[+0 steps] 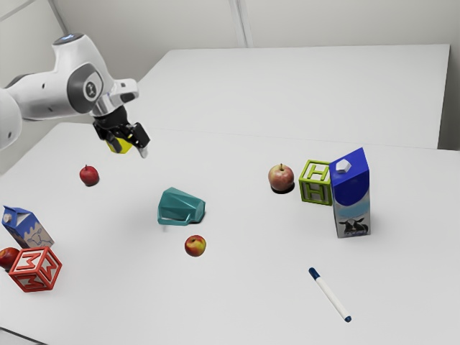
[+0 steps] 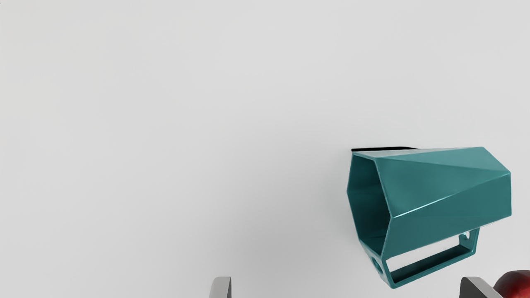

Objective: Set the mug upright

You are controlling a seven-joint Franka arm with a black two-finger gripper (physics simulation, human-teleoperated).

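Black, the open hand (image 1: 130, 146) hangs above the table (image 1: 237, 295), apart from the mug (image 1: 180, 204).

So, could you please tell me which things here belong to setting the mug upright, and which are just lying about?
Part of the job:
teal mug, on its side
open gripper

Just lying about:
dark red apple
pinkish apple
red-yellow apple
red block
red fruit beside it
green block
large carton
small carton
marker
yellow object
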